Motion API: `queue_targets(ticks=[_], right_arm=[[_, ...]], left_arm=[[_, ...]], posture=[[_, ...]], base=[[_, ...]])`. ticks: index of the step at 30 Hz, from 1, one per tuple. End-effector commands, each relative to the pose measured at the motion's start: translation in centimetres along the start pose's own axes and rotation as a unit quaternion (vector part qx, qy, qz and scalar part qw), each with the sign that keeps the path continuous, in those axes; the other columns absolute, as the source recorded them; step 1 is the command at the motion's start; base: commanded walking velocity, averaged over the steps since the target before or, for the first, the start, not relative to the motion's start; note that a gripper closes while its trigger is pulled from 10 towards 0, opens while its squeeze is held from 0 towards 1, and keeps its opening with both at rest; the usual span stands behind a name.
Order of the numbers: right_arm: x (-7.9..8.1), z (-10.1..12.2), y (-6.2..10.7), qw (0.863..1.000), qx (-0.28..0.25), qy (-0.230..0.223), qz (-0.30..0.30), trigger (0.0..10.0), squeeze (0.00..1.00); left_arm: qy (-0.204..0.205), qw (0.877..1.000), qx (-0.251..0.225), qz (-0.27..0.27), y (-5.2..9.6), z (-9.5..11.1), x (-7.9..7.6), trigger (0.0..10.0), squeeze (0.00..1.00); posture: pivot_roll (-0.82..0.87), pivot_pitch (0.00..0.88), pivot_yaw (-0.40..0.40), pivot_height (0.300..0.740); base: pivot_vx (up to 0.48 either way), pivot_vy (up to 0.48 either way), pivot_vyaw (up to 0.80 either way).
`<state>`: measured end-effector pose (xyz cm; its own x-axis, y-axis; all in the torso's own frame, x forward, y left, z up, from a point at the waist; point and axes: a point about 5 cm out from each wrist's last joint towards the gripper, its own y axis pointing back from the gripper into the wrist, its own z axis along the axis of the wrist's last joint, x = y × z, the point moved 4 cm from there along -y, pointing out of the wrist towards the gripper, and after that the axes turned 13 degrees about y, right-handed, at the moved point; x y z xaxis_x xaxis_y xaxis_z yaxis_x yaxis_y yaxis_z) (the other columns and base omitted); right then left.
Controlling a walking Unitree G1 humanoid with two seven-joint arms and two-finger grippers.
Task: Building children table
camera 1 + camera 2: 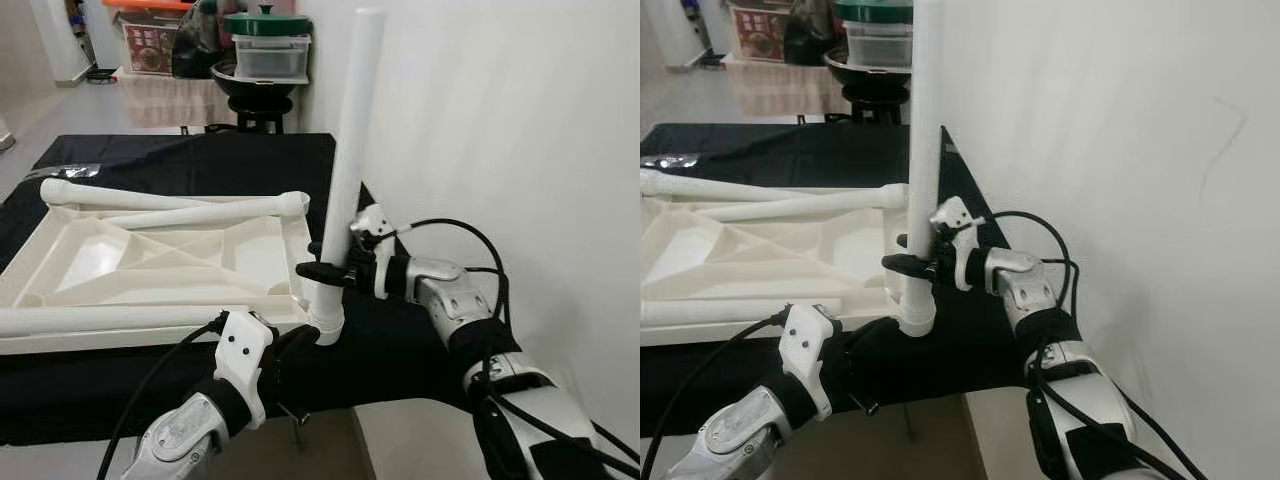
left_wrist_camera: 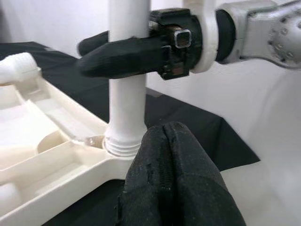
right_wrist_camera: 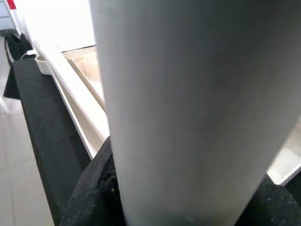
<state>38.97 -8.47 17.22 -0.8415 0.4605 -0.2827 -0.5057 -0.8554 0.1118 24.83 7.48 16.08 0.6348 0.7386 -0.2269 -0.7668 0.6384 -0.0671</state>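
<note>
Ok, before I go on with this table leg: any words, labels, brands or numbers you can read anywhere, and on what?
No text can be read in these pictures.
Red box at the back of the room: it has printing on its front, too small and blurred to read.
White tabletop, upright leg, loose legs, right gripper and left gripper: no markings that I can make out.

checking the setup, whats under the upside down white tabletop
A black cloth lies under the tabletop, spreading past it at the far side and the right. What the cloth rests on is covered, so the support beneath cannot be seen.
</note>
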Motion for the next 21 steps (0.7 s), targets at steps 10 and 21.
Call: queue_targets(ticks=[10,21], right_arm=[[4.9,-4.5,-1.8,0.940,0.110,-0.114,-0.303,0.0,0.00],[3.2,-2.7,-2.9,0.959,0.091,-0.072,-0.259,10.0,1.00]], left_arm=[[0.004,1.000,0.005,-0.001,0.1,-0.1,0.1,10.0,0.00],[0.003,1.000,0.000,0.004,-0.1,-0.2,0.2,10.0,0.00]], posture=[[-0.03,0.000,-0.087,0.740],[-0.03,0.000,-0.099,0.740]], base=[[0.000,0.000,0.00],[0.000,0.000,0.00]])
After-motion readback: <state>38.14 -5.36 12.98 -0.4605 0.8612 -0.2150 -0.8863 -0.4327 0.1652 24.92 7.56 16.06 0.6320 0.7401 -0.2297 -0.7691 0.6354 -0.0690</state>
